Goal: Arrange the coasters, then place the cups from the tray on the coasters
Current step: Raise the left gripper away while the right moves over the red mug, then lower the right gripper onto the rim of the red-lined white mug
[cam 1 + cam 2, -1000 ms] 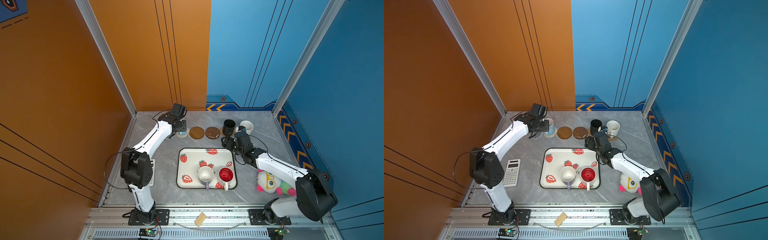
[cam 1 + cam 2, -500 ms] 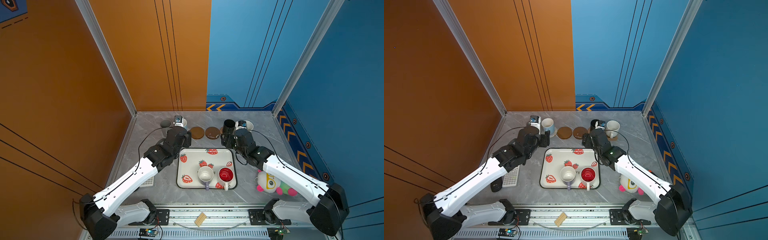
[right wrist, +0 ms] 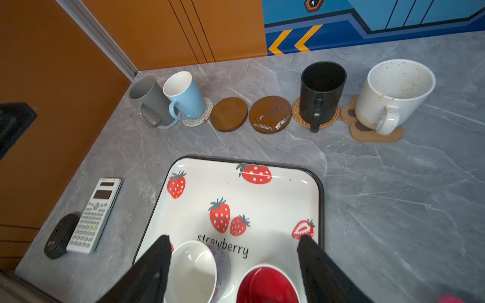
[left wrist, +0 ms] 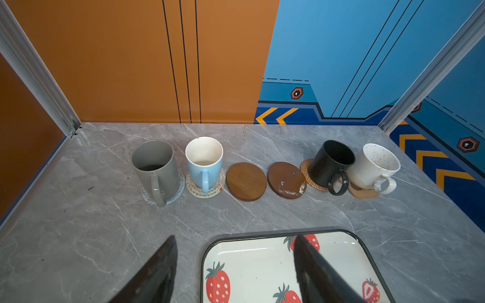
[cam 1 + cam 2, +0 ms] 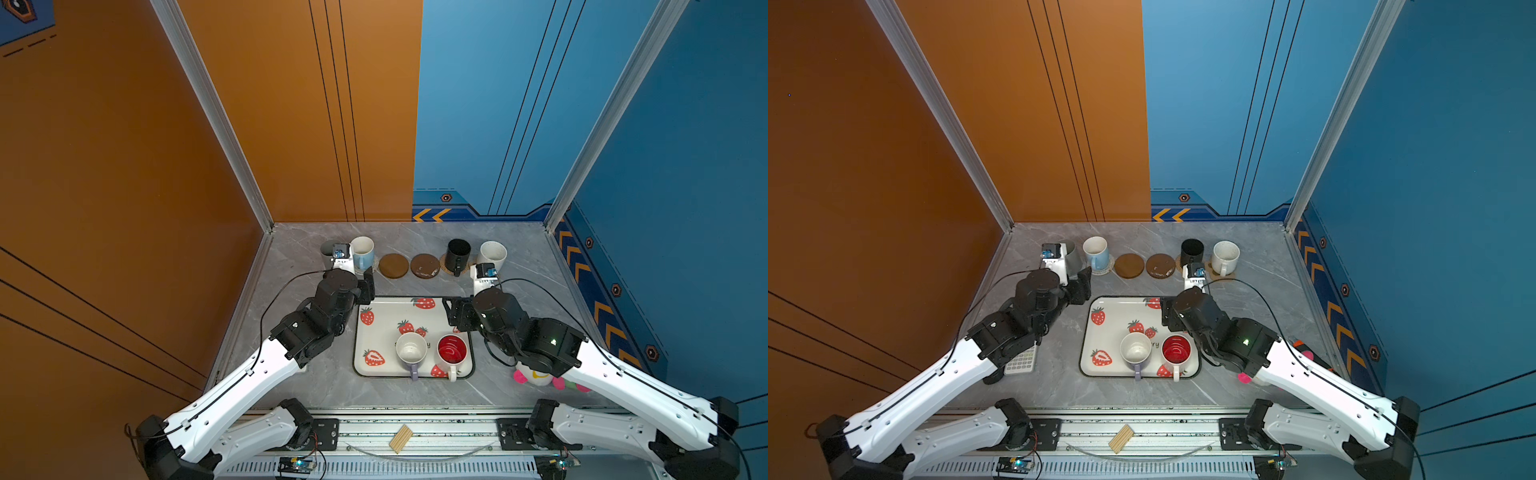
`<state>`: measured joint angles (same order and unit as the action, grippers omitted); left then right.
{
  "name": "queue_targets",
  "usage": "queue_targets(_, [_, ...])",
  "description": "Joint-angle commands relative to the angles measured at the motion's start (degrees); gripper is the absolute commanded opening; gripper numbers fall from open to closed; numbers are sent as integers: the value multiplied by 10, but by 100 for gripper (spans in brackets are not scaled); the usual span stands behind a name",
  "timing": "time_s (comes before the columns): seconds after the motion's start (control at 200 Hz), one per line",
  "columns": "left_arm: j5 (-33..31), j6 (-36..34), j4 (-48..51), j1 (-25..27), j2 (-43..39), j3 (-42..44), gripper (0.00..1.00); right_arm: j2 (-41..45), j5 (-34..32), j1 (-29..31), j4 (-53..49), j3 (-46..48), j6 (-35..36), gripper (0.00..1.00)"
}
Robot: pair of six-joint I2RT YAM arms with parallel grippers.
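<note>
Standing nearest, on the tray [image 3: 278, 202]: lilac cup [image 5: 411, 348] and red cup [image 5: 451, 351], upright and just beside each other at its near edge, handles pointing nearward.
- Risk: the cups are so close that a finger going between them may shove or tip the neighbour.

Right gripper [image 3: 233, 237]: jaws wide, empty, hovering high above the far right part of the tray.
- Risk: closing from here catches neither cup.

Left gripper [image 4: 234, 237]: jaws wide, empty, over the tray's far left corner.
- Risk: both arms converge on one tray, so they may collide if they reach together.

Far row, two wooden discs [image 4: 246, 181] [image 4: 286, 179]: bare, side by side and nearly touching.
- Risk: both landing spots are tight. A cup lowered off-centre may overhang its disc or bump the cup on the next one.

Flanking the discs: blue cup [image 4: 204, 157] and grey cup [image 4: 154, 165] to the left, black cup [image 4: 330, 162] and speckled cup [image 4: 375, 165] to the right, each on its coaster.
- Risk: the black cup's handle juts nearward beside the scuffed disc, where a passing finger could snag it.
</note>
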<state>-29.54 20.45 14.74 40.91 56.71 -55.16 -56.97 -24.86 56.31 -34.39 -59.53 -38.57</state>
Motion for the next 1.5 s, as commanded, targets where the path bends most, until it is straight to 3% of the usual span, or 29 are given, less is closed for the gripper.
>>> queue_targets(0.0, [4, 17, -9, 5, -9, 11, 71, 20, -34, 37, -71, 20, -59, 72])
queue_targets(0.341, [21, 27, -9, 5, 21, 7, 71, -38, -63, 168, -204, 30, -196, 70])
queue_targets(0.806, [39, 24, -16, 1, 53, 1, 71, -14, -55, 235, -226, 132, -372, 68])
queue_targets(1.037, [47, 28, -18, 1, 67, -4, 71, -29, -55, 243, -212, 149, -385, 68])
queue_targets(1.498, [49, 28, -23, 0, 77, -4, 71, -54, 35, 186, -64, 207, -317, 64])
